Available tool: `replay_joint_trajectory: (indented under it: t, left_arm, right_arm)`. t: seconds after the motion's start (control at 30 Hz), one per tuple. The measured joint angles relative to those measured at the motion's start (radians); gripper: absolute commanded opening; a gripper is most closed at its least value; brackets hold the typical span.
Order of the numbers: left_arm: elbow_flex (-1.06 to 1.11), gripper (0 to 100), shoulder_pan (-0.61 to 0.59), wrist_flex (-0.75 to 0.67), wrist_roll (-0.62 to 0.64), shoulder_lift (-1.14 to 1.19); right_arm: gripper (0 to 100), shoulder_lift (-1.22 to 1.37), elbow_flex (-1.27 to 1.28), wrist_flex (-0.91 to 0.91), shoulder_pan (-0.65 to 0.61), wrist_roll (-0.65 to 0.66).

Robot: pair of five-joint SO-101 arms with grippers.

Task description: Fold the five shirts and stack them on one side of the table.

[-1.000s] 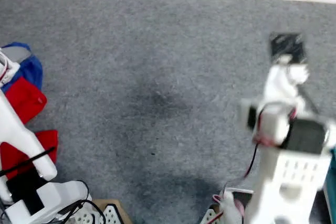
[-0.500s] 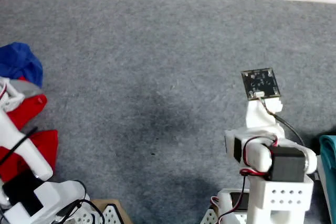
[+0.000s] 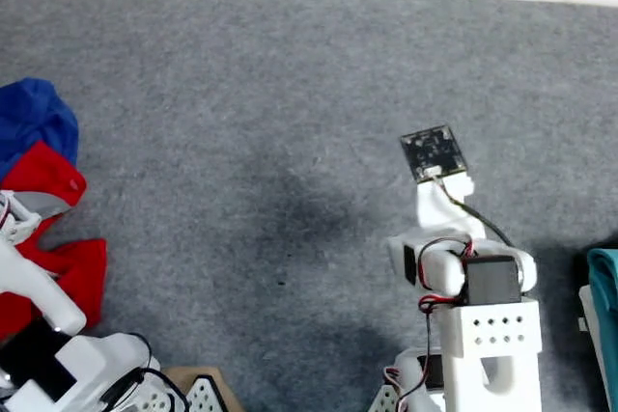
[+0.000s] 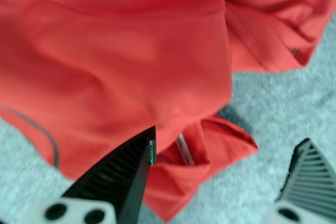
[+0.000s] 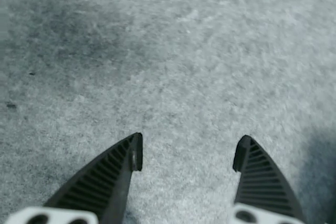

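Because the shirts lie bunched at the edges of the frame, we judge the step in hand to be taking hold of the red shirt (image 3: 46, 190). It sits at the left edge of the high view, just below the blue shirt (image 3: 34, 113). Our left gripper (image 4: 228, 144) stands wide open and holds nothing, one finger over the cloth's fold and the other over the bare grey table (image 3: 290, 94). We should close on a single layer near a hem or shoulder, not the whole bunch, so it spreads flat when drawn toward mid-frame. Our right gripper (image 5: 190, 141) hangs wide open and empty over bare table, right of centre. A teal shirt (image 3: 603, 287) waits at the right edge.
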Motion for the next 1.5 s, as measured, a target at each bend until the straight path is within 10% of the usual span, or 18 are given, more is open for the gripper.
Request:
replay_joint_trajectory:
  t: [0.23,0.43,1.5]
  left_arm:
    - [0.123,38,0.0,-0.19,0.0,0.002]
    - [0.133,16,0.002,-0.233,0.0,0.002]
    - [0.158,1,0.157,-0.29,0.086,0.002]
  right_arm:
    - [28.2,0.0,0.0,-0.008,-0.002,0.0]
    - [28.2,0.0,0.0,-0.008,-0.002,0.0]
    - [28.2,0.0,0.032,-0.008,-0.003,0.0]
